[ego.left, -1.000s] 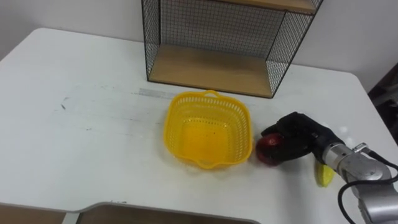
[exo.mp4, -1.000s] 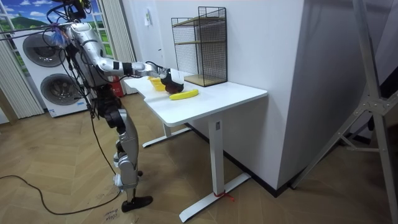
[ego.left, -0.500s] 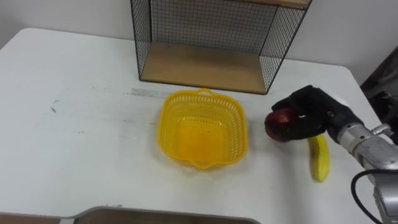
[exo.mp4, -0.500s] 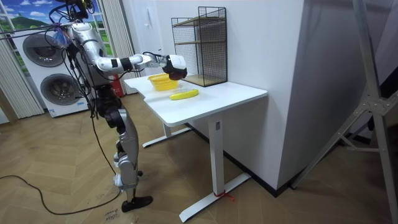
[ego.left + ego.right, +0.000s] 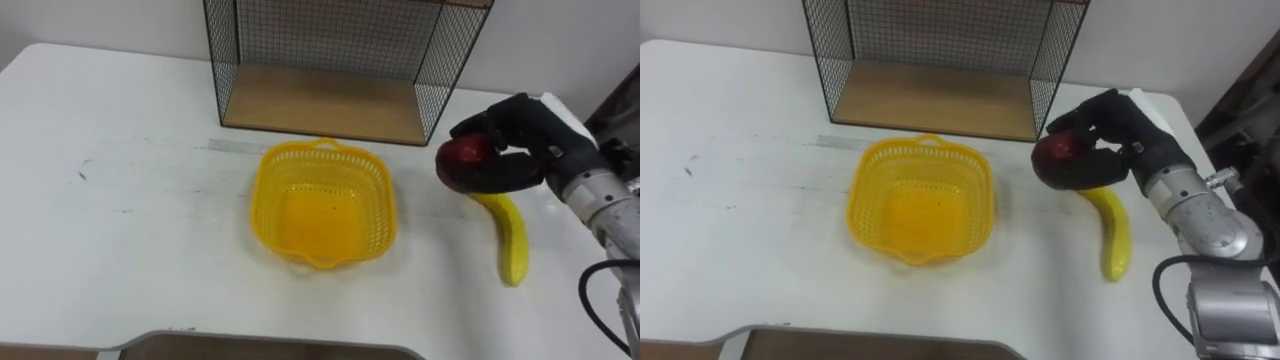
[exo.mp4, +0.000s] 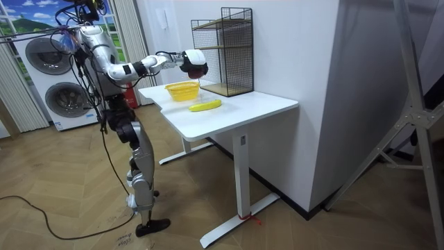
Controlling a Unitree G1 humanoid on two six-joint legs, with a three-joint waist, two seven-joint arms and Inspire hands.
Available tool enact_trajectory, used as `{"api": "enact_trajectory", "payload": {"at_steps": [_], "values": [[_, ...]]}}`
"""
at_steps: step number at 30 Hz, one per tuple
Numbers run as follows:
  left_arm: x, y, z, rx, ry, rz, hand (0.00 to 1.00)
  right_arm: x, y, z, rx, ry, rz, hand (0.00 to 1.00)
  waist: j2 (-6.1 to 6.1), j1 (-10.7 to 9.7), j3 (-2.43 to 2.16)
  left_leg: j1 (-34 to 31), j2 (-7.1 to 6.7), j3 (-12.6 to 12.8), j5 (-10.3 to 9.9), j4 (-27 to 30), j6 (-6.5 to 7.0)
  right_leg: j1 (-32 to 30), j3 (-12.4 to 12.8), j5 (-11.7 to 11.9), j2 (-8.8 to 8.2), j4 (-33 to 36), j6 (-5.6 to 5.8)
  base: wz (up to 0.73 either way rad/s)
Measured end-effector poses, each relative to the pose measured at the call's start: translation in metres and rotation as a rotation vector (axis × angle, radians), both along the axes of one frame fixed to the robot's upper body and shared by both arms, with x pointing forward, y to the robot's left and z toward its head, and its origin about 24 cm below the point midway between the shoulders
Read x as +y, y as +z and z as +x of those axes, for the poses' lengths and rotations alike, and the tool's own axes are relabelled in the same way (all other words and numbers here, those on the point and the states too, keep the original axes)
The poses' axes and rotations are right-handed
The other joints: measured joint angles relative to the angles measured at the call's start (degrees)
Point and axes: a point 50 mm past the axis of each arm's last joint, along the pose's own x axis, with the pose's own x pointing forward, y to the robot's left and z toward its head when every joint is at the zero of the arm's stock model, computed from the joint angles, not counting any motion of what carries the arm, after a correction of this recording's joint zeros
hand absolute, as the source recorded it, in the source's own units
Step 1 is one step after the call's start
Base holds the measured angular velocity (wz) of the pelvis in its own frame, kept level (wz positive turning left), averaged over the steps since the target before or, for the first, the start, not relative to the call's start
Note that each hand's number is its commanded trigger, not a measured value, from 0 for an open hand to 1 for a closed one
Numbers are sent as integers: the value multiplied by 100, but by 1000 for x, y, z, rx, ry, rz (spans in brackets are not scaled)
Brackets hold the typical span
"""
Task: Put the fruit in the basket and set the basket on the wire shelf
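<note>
Both eye views look down from the robot's head, close over the table (image 5: pixel 120 200), facing the wire shelf (image 5: pixel 300 100) at its back. The room view stands well off, sharing table and shelf, with the whole robot

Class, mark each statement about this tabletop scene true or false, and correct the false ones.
1. The yellow basket is empty. True.
2. The right hand grips the banana. False: its fingers curl round the red apple; the banana lies on the table.
3. The basket sits on the wire shelf. False: it stands on the table before the shelf.
4. The apple is held up right of the basket. True.
</note>
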Motion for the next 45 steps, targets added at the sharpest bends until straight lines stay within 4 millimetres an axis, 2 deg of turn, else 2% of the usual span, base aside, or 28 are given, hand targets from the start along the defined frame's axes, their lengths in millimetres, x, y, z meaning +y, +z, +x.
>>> {"api": "enact_trajectory", "payload": {"at_steps": [5, 11, 21, 26, 34, 41, 45], "values": [[0, 0, 5, -11, -3, -1, 0, 7, 16, 3, -70, 24, -6, 100, -20, 19, -13, 14, 0, 0, 0, -18, 0, 3, 4, 0, 0, 3, 0, 0], [0, 0, 8, -15, -4, -1, 0, 21, 29, 0, -123, 85, -30, 100, -52, 44, 1, 72, 2, 23, 1, -54, 1, 24, 33, 0, 1, 12, 0, -1], [0, 0, 9, -19, -6, 1, 0, 33, 25, -1, -68, 182, -57, 100, -53, 48, 3, 49, 2, 27, 1, -96, 1, 2, 41, 0, 3, 12, 0, 0], [-1, 0, 10, -21, -9, 0, 0, 38, 27, -2, -74, 208, -97, 100, -38, 137, 5, 71, 2, 35, 2, -125, 2, -1, 51, 0, 4, 13, 0, 0], [-4, 0, 14, -17, -51, 0, 0, 69, 9, -4, 24, 358, -120, 100, -23, 216, 5, 86, 2, 14, 2, -138, 2, 13, 44, 0, 8, 14, 0, 0], [-4, -1, 16, -9, -62, -1, 0, 80, 7, -7, 57, 420, -195, 100, -30, 339, 3, 85, 2, 9, 2, -143, 2, 12, 47, 0, 10, 13, 0, 0], [-2, -1, 18, -9, -66, 5, 0, 88, 1, -9, 80, 448, -238, 100, -86, 352, 11, 83, 3, 10, 2, -149, 2, 11, 45, 0, 10, 12, 0, 0]]}}
